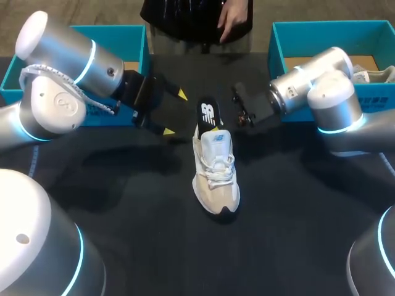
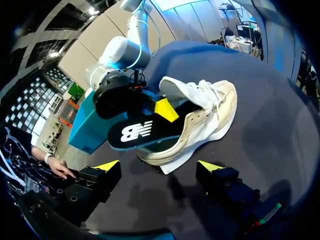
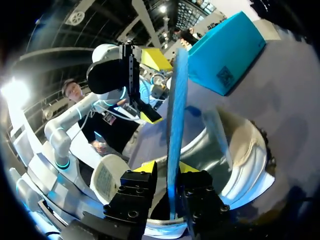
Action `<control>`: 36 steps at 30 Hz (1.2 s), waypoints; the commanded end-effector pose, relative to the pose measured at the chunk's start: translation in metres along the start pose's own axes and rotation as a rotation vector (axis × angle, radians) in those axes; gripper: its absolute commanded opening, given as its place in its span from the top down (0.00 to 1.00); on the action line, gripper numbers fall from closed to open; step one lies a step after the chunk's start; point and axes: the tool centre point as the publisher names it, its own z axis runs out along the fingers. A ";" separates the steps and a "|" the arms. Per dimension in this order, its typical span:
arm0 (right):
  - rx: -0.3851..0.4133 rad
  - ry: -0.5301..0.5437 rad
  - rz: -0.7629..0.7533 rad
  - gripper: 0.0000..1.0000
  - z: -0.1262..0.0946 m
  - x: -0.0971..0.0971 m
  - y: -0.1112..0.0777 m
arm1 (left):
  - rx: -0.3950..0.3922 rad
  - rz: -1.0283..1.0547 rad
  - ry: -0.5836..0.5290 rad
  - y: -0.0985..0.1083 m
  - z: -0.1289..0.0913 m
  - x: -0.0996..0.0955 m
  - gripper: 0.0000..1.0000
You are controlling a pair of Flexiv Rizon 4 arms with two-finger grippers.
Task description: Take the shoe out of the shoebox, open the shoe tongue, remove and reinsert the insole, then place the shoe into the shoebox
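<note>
Right end effector slightly open around thin flat insole (edge-on) | left end effector spread wide | cream laced shoe upright

A dark, matte table fills the head view, its far edge running straight across at twelve o'clock. Light falls softly from above, leaving blurred shadows on the top near the centre and out toward nine o'clock
</note>
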 end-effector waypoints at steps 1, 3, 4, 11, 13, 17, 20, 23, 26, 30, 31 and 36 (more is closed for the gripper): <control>0.013 -0.010 -0.006 0.75 -0.004 0.004 0.008 | -0.001 0.001 -0.004 0.000 -0.002 0.001 0.00; 0.016 -0.008 -0.009 0.76 -0.005 0.001 0.010 | -0.002 0.000 -0.005 0.000 -0.003 0.002 0.00; 0.020 -0.003 -0.008 0.77 -0.005 -0.001 0.010 | -0.002 -0.001 -0.006 0.000 -0.003 0.002 0.00; 0.046 0.030 0.016 1.00 -0.002 -0.008 0.006 | -0.006 -0.005 -0.006 0.001 -0.003 0.004 0.00; 0.049 0.035 0.026 1.00 -0.002 -0.007 0.003 | -0.006 -0.005 -0.005 0.001 -0.003 0.004 0.00; 0.052 0.043 0.046 1.00 0.000 -0.004 -0.007 | -0.005 -0.003 -0.004 0.000 -0.003 0.004 0.00; 0.051 0.048 0.066 1.00 0.004 0.000 -0.013 | -0.003 -0.001 -0.003 -0.001 -0.002 0.004 0.00; 0.051 0.052 0.083 1.00 0.007 0.002 -0.019 | -0.001 0.000 -0.002 -0.002 -0.001 0.003 0.00; 0.059 0.055 0.091 1.00 0.009 0.002 -0.021 | 0.001 0.001 0.000 -0.002 0.000 0.004 0.00; 0.055 0.044 0.079 0.80 0.007 0.004 -0.018 | 0.002 0.002 0.001 -0.003 0.000 0.004 0.00; 0.057 0.037 0.072 0.75 0.005 0.005 -0.016 | 0.002 0.002 0.001 -0.003 0.000 0.004 0.00; 0.064 0.007 0.041 0.69 0.000 0.009 -0.005 | 0.004 0.003 -0.002 -0.003 0.000 0.004 0.00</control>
